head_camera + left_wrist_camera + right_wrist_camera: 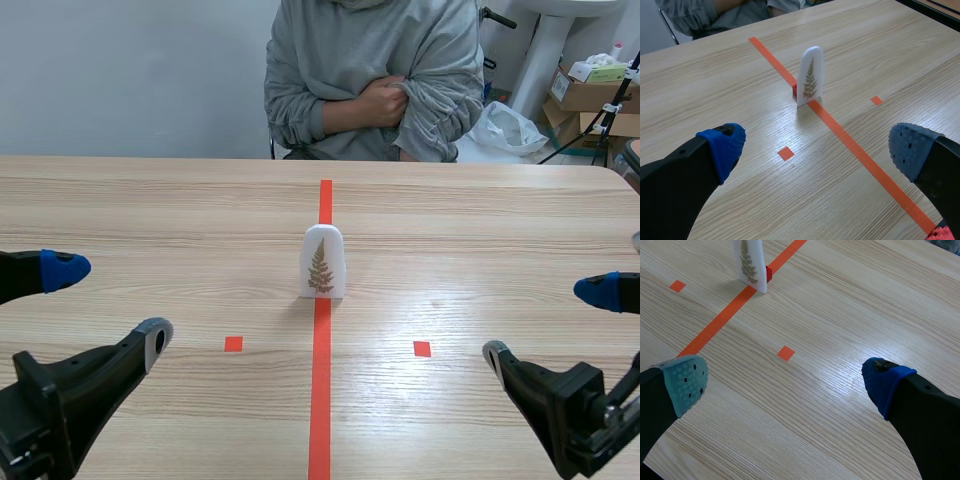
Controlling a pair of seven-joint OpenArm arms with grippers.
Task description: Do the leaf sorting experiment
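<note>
**Leaf card upright on the centre line, both hands wide and well apart from it**

Scene view. White leaf card with a pressed fern frond on its face, upright on the orange-red tape line, near the middle of the table. Left hand low at its own side, fingers spread wide, holding nothing. Right hand low at the opposite side, likewise spread and holding nothing. Leaf card farther up the table than both hands, between them, well apart from each. Person seated across the table, arms folded at the chest.

Left wrist view. Two blue pads far apart, only bare wood and tape between them. Leaf card ahead of the hand, about in line with the gap between the fingers, well apart. Small red block at the card's foot, touching it. Tape square on the wood between hand and card.

Right wrist view. One grey-green pad and one blue, wide apart, gripping nothing. Leaf card ahead, off toward the grey-green finger's side, well apart, with only its lower part in view. Red block against its base, on the tape line.
</note>
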